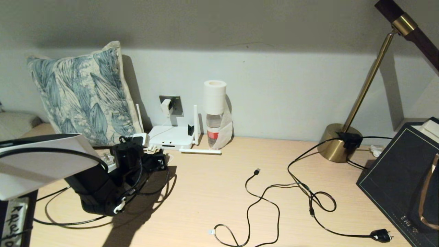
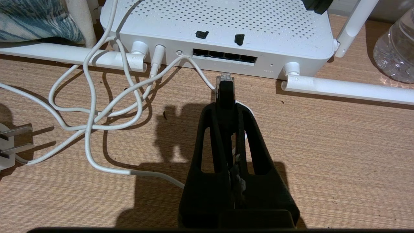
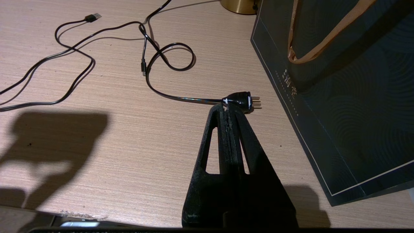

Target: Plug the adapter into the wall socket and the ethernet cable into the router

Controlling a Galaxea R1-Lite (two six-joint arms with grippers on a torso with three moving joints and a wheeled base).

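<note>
The white router lies flat by the wall, its row of dark ports facing my left gripper. That gripper is shut on the black boot of the ethernet cable. The cable's clear plug tip sits just short of the ports, a little above the desk. In the head view the left gripper is in front of the router. The white adapter sits in the grey wall socket above the router. My right gripper is shut and empty over the desk.
Loops of white cord and a white two-pin plug lie by the router. A bottle under a paper roll stands beside it. Thin black cables, a black plug, a brass lamp base and a dark bag fill the right.
</note>
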